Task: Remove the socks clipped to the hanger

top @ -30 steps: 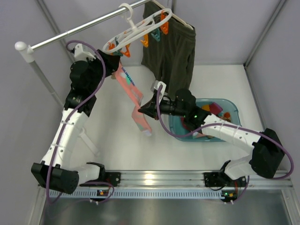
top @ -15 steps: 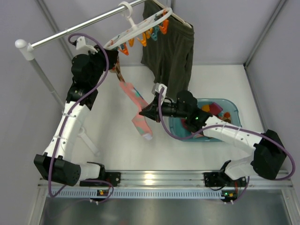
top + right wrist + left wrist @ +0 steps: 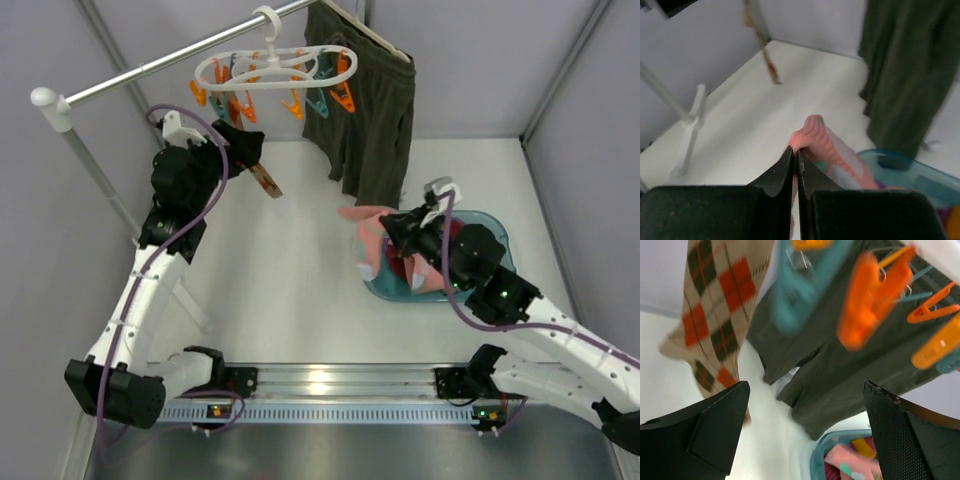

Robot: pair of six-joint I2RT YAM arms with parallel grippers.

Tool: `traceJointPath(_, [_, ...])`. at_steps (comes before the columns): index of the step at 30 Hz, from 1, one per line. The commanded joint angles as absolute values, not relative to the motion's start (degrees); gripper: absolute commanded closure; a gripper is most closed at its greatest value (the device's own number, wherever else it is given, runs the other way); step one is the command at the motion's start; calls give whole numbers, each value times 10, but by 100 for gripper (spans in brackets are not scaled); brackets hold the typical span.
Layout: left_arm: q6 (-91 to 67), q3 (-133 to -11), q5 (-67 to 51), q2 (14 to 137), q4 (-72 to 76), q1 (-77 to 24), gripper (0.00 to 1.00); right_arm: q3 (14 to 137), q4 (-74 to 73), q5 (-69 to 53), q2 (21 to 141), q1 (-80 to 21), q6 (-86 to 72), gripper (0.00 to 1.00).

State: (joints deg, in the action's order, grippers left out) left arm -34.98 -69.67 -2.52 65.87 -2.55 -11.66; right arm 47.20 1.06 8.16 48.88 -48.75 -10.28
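Observation:
The white ring hanger [image 3: 262, 68] with orange and teal pegs hangs level from the rail. A brown-orange diamond sock [image 3: 266, 180] hangs beside my left gripper [image 3: 252, 152]; its top is hidden. In the left wrist view that sock [image 3: 715, 315] is at upper left, outside my wide-open, empty fingers [image 3: 705, 430]. Blurred orange pegs [image 3: 870, 300] hang above. My right gripper [image 3: 386, 228] is shut on a pink sock [image 3: 366, 238] at the teal basin's left rim. The right wrist view shows the pink sock [image 3: 827, 140] pinched at my fingertips [image 3: 796, 152].
The teal basin [image 3: 503, 236] at the right holds coloured socks. Olive-green shorts [image 3: 372, 110] hang on a slim hanger at the rail's right end. The rail's white post [image 3: 95, 170] stands at the left. Grey walls close in both sides.
The pink sock came off the hanger. My right gripper carried it right to the basin. The hanger swung back up level, and my left gripper stayed near the diamond sock.

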Motion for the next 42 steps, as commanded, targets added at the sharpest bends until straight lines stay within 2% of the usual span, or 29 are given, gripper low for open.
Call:
traceJointPath(1, [-365, -658, -28, 595, -5, -115, 2, 453, -139, 275, 442, -453, -196, 100])
traceJointPath(5, [-366, -607, -14, 537, -5, -115, 2, 403, -160, 251, 411, -369, -245, 100])
traceJointPath(7, [-362, -585, 13, 517, -15, -115, 2, 359, -140, 201, 417, -334, -273, 100])
traceJointPath(12, [-355, -537, 53, 459, -42, -115, 1, 249, -7, 144, 507, -272, -351, 100])
traceJointPath(15, [-349, -518, 61, 444, -54, -115, 2, 230, 47, 152, 573, -264, -375, 100])
traceJointPath(18, [-346, -493, 51, 446, -62, -115, 2, 255, 34, 130, 617, -232, -370, 100])
traceJointPath(19, [-345, -487, 47, 446, -62, -115, 2, 264, 19, 132, 614, -226, -365, 96])
traceJointPath(20, [-343, -476, 40, 445, -62, -115, 2, 272, 9, 134, 590, -224, -360, 83])
traceJointPath(21, [-340, -472, 41, 445, -62, -115, 1, 285, 2, 134, 571, -224, -348, 43])
traceJointPath(22, [-338, -466, 44, 444, -62, -115, 2, 292, -37, 135, 523, -225, -345, 31])
traceJointPath(24, [-333, -453, 50, 444, -62, -115, 1, 322, -79, 147, 473, -224, -334, 12])
traceJointPath(26, [-324, -443, 49, 459, -48, -115, 1, 350, -126, 156, 397, -224, -325, 1])
traceJointPath(30, [-309, -408, -34, 516, 70, -115, 1, 365, -130, 128, 293, -224, -306, 1])
traceJointPath(33, [-301, -407, -53, 595, 179, -115, 1, 329, -15, -13, 244, -224, -298, 1])
traceJointPath(35, [-280, -424, -60, 670, 243, -115, 1, 331, 26, -124, 259, -224, -290, 0])
traceJointPath(38, [-245, -480, -65, 744, 297, -115, 1, 352, 27, -212, 295, -224, -258, 1])
traceJointPath(42, [-203, -541, -27, 862, 356, -114, 2, 328, 61, -223, 299, -224, -272, 1])
